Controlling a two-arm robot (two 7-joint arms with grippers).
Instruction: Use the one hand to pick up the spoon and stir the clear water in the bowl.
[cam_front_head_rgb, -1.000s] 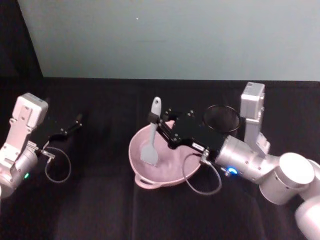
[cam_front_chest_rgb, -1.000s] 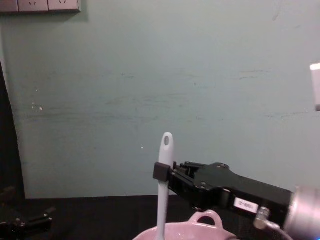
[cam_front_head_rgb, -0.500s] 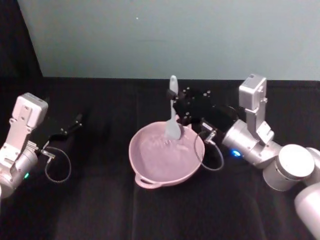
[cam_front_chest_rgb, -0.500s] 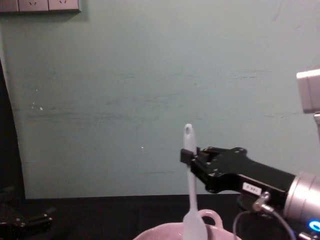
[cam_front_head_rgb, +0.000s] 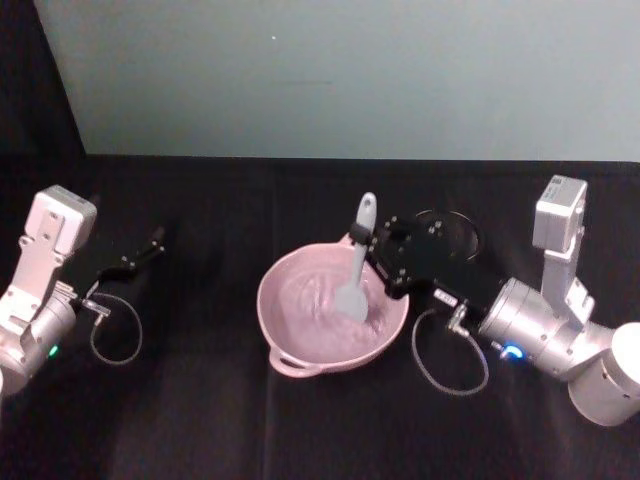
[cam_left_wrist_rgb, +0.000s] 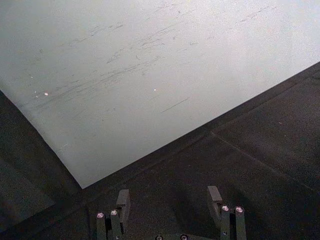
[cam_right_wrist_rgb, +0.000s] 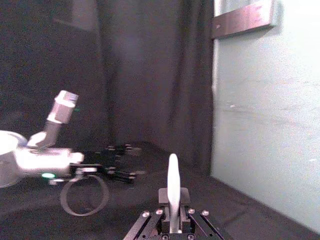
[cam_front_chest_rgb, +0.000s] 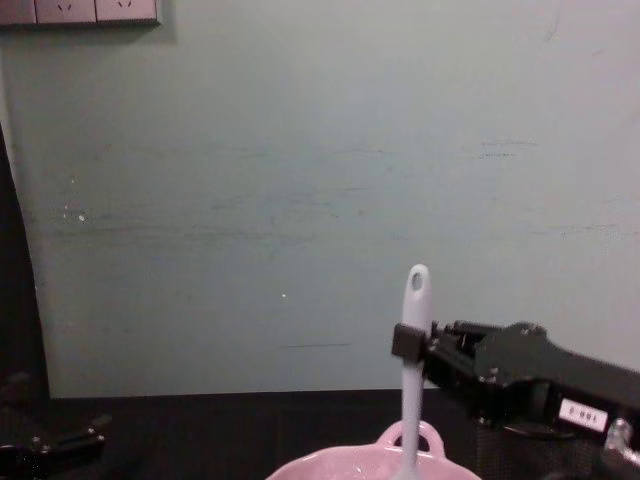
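Noted right tool over the far-right part of the pink bowl, reaching in from the right, pinched tight on the handle of the white spoon a little below the holed tip. Logged spoon close to upright with a slight lean, holed tip up, flat blade down inside the right half of the bowl and dipped in the water. Made out water only as faint ripples and glints against the pink inside. Placed bowl near the middle of the black counter, with one small loop handle on the near-left rim and, in the chest view, another on the far rim just beside the spoon. Spotted a dark round mesh cup on the far right of the bowl, just behind the right tool and partly covered by it. Recorded a grey cable looping from the right wrist down onto the counter, near the bowl's right side. Found left tool parked at the left of the counter, well apart from the bowl, spread wide with nothing between the fingers.
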